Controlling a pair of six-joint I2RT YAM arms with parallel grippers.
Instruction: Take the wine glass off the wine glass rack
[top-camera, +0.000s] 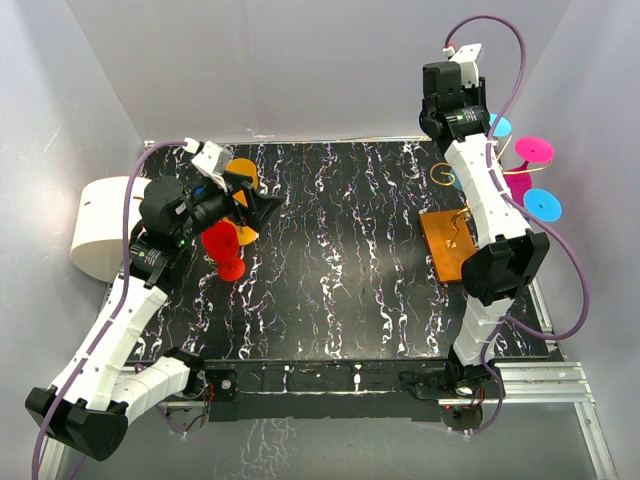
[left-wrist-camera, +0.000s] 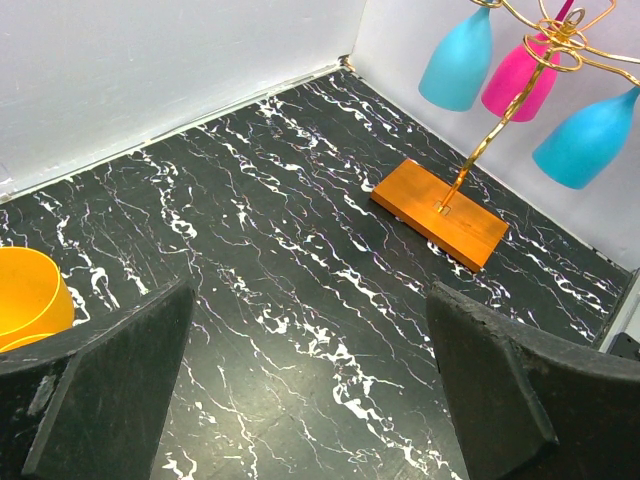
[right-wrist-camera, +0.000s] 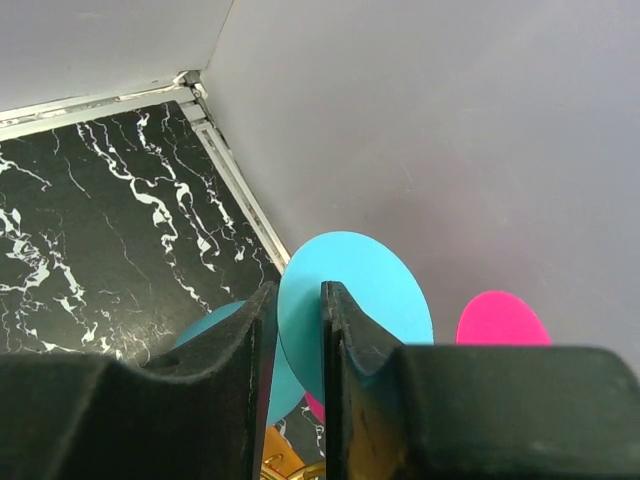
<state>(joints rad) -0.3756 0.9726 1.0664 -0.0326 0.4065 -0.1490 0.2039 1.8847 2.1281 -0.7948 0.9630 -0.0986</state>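
Note:
The wine glass rack has an orange base (top-camera: 447, 250) and a gold wire stem with curled hooks (top-camera: 441, 174); it also shows in the left wrist view (left-wrist-camera: 440, 212). Two blue glasses (left-wrist-camera: 457, 62) (left-wrist-camera: 585, 140) and a pink glass (left-wrist-camera: 520, 78) hang upside down from it. My right gripper (top-camera: 476, 126) is up at the far blue glass. In the right wrist view its fingers (right-wrist-camera: 300, 300) are nearly together around that glass, with the round blue foot (right-wrist-camera: 370, 290) just beyond them. My left gripper (top-camera: 255, 205) is open and empty at the left (left-wrist-camera: 310, 290).
A red glass (top-camera: 226, 246) stands upright by my left gripper, with an orange glass (top-camera: 243, 172) (left-wrist-camera: 30, 295) behind it. A white cylinder (top-camera: 100, 225) sits off the table's left edge. Grey walls close the back and sides. A pink foot (right-wrist-camera: 500, 318) is beside the blue one.

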